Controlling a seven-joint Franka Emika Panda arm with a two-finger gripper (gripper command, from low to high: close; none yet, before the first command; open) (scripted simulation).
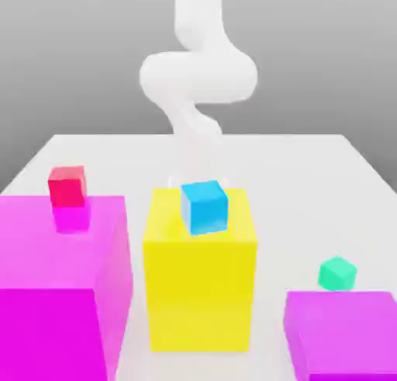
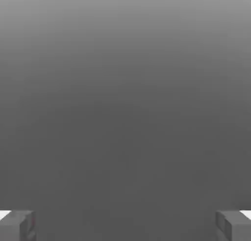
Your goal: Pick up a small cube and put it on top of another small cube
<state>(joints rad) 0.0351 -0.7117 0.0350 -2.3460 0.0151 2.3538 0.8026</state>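
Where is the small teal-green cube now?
In the exterior view, the teal-green cube sits low on the exterior view's right, just behind the smaller magenta block, right of the yellow block.

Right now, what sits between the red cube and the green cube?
In the exterior view, the yellow block with the blue cube on top stands between the red cube and the green cube.

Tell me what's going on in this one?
A white arm stands behind three big blocks on a white table, with its hand open and holding nothing. The teal cube sits on the table behind the purple block at the exterior view's right, the blue cube on the yellow block, and a red cube on the magenta block. No cube is stacked on another yet.
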